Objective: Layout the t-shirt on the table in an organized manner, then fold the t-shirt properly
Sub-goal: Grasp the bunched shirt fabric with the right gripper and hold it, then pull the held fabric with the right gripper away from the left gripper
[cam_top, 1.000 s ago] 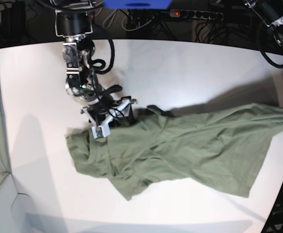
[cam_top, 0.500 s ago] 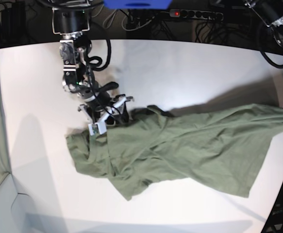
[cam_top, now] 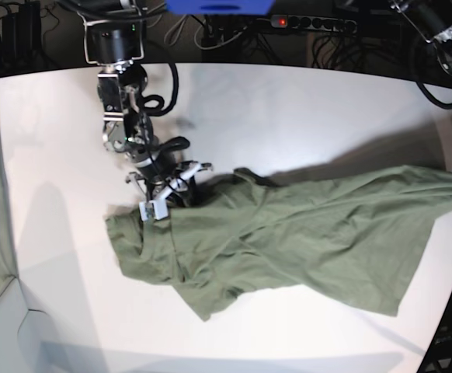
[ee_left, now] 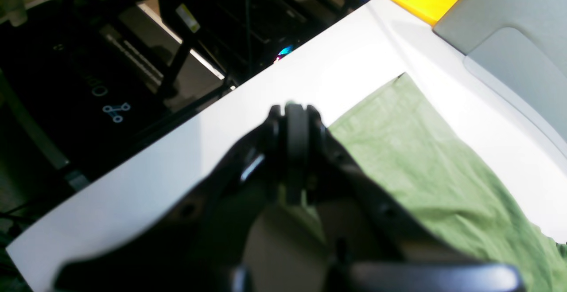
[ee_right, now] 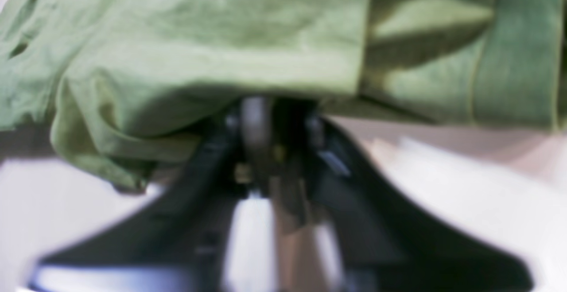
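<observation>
Step in hand: laying out, not yet folding.

- Lying crumpled and stretched sideways across the large matte white table [cam_top: 288,109]: the plain olive-green short-sleeved cotton t-shirt [cam_top: 304,225], with one end bunched and doubled over near the middle-left of the base view and the other end reaching that view's right edge.
- Closing on the bunched end at its upper edge: the right gripper [cam_top: 164,198], jaws standing narrow. In the blurred right wrist view, a fold of green cloth is draping over the fingertips, so judging this a grip about to close on the t-shirt, not yet made.
- Clamping the opposite end near the table's edge: the left gripper [ee_left: 296,110], jaws drawn fully together, with green fabric running in between them in the left wrist view.

Next move, as a judgement:
- Lifting the bunched end slightly and drawing it away from the left gripper, taking out the slack.
- Unrolling the doubled-over layer, so that the sleeves and collar are lying flat.
- Keeping both grips firm; risking a slip of thin cloth under tension.
- Lowering onto the table only once the body is lying in one layer.
</observation>
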